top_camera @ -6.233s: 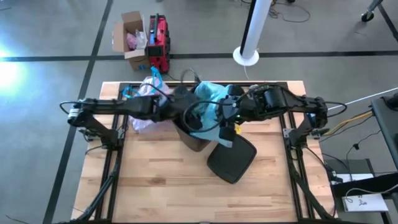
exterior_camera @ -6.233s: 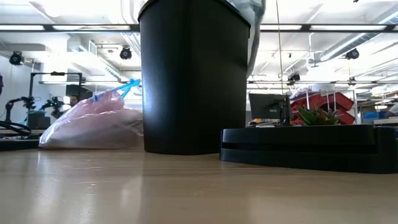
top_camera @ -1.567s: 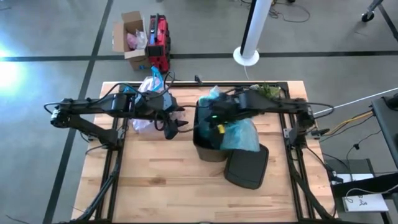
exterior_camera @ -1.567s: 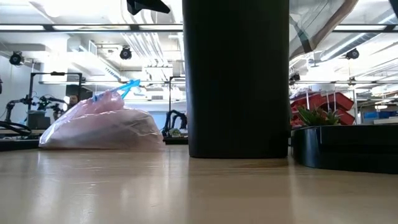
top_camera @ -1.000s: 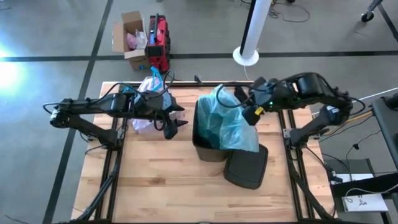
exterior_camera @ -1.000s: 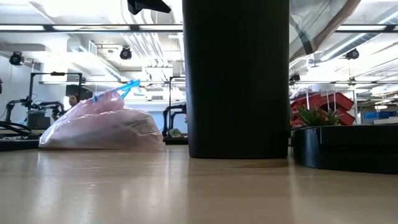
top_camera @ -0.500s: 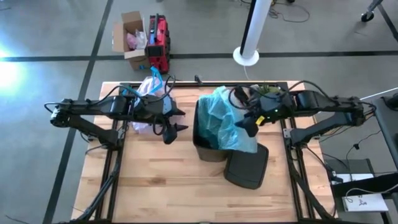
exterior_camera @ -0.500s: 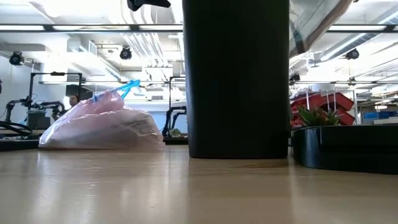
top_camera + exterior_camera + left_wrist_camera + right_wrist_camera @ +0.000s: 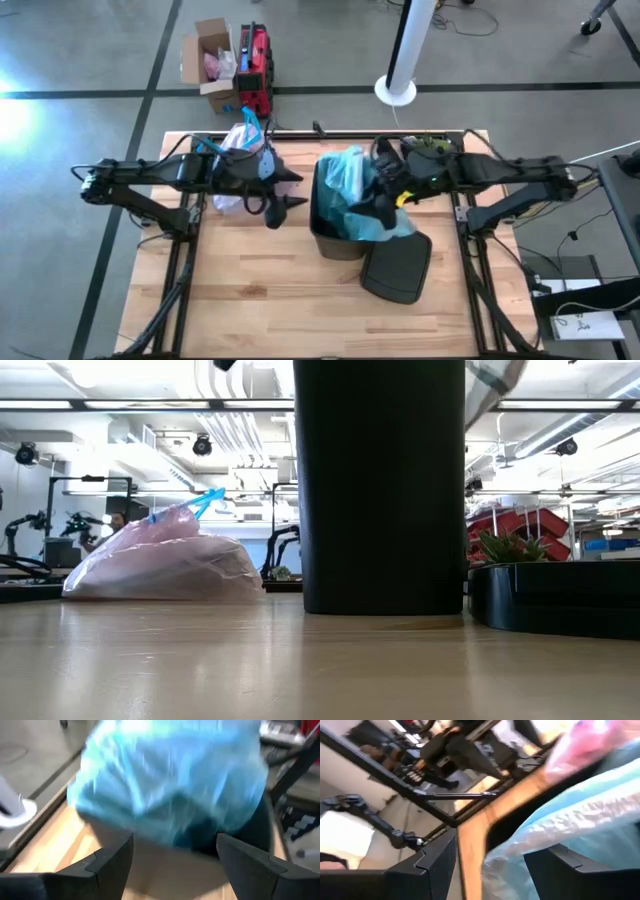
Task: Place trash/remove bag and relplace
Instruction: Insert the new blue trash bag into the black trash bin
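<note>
A black bin (image 9: 335, 235) stands upright mid-table, and it fills the low view as a dark column (image 9: 380, 485). The crinkly light blue bag (image 9: 350, 178) lies bunched over the bin's mouth and its right rim. It also fills the left wrist view (image 9: 170, 785). My right gripper (image 9: 386, 205) is open and low over the bag's right part (image 9: 570, 815). My left gripper (image 9: 283, 197) is open, left of the bin and apart from it. The tied pink bag (image 9: 236, 150) rests on the table at the far left (image 9: 160, 565). No loose trash shows. My right gripper comes from the table's right with its open fingers (image 9: 432, 865) over the blue bag at the bin's right rim. I cannot tell whether they touch the plastic.
The black lid (image 9: 395, 265) lies flat on the table right of the bin, toward the near edge, and shows as a low dark slab (image 9: 555, 595). A small green plant (image 9: 510, 545) stands behind it. Bare wood (image 9: 260, 290) lies near and left of the bin.
My right gripper has shifted a little over the blue bag. The bag hung spread wide over the bin's right side. It is now gathered smaller, nearer the mouth. My left gripper has edged away from the bin.
</note>
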`<action>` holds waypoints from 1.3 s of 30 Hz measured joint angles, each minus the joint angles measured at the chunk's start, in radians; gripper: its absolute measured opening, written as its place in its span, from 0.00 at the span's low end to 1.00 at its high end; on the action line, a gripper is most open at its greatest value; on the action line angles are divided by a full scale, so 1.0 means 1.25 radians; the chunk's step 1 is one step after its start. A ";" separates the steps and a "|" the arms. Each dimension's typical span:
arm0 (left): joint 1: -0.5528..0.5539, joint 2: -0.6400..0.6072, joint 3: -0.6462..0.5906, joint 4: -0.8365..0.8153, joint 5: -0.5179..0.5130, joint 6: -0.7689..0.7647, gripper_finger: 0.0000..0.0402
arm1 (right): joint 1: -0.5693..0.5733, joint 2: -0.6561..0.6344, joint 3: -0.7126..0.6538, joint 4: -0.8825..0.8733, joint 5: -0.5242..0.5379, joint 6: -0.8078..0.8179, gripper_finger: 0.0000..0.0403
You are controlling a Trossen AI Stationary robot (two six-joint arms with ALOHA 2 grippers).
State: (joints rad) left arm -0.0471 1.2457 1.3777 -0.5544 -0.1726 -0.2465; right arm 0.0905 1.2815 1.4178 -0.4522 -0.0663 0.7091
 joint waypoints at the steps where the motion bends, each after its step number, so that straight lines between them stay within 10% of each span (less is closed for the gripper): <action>1: 0.000 0.000 0.000 0.026 0.000 0.001 0.67 | 0.004 0.014 0.000 0.020 -0.007 -0.013 0.52; 14: 0.002 0.063 0.017 0.401 -0.022 0.008 0.67 | 0.054 0.095 0.000 0.177 -0.033 -0.134 0.54; 30: 0.012 0.347 0.414 -0.136 -0.131 -0.091 0.68 | 0.061 0.120 0.000 0.073 0.007 -0.227 0.57; 39: 0.020 0.396 0.461 -0.260 -0.154 -0.104 0.67 | 0.066 0.085 0.000 -0.022 0.055 -0.260 0.57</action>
State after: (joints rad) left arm -0.0216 1.7401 1.9533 -0.8799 -0.3653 -0.3771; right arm 0.1726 1.3873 1.4172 -0.4792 0.0027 0.3846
